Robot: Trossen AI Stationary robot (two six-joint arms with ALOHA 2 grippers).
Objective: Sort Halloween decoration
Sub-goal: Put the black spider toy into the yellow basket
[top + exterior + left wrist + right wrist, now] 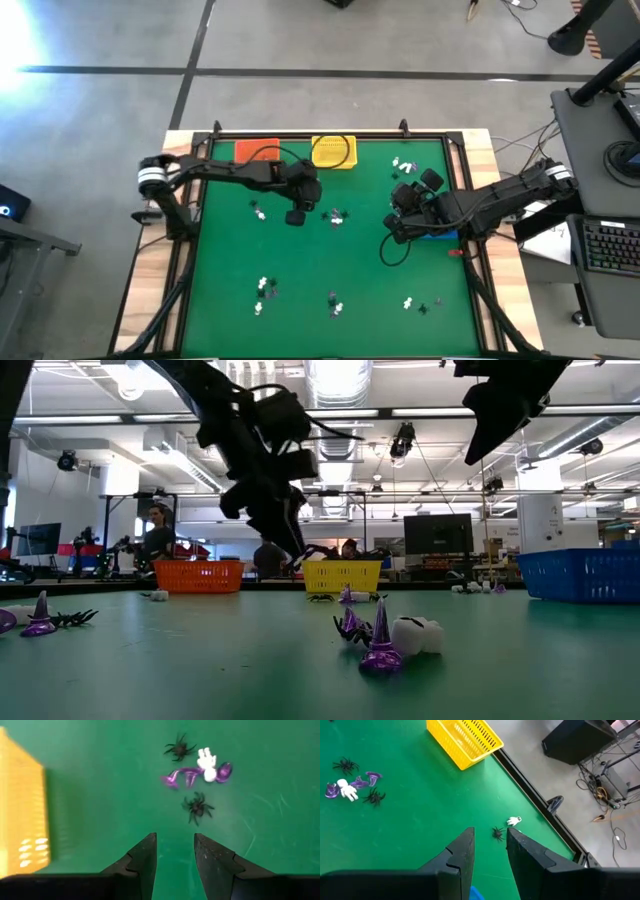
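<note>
The Halloween decoration lies in small clusters over the green table [300,260]. One cluster [335,216] holds black spiders [197,807], a white skeleton [207,764] and purple hats [175,775]. My left gripper [296,215] [175,837] hangs open just left of that cluster, above the mat, with nothing between its fingers. My right gripper [400,195] [490,834] is open and raised at the right. Below it lie a spider [497,832] and a white trinket [514,821].
An orange basket [257,150] and a yellow basket [333,152] stand at the far edge. A blue basket [435,235] sits under my right arm. More trinkets lie near the front edge [265,287] [410,303], with open mat between the clusters.
</note>
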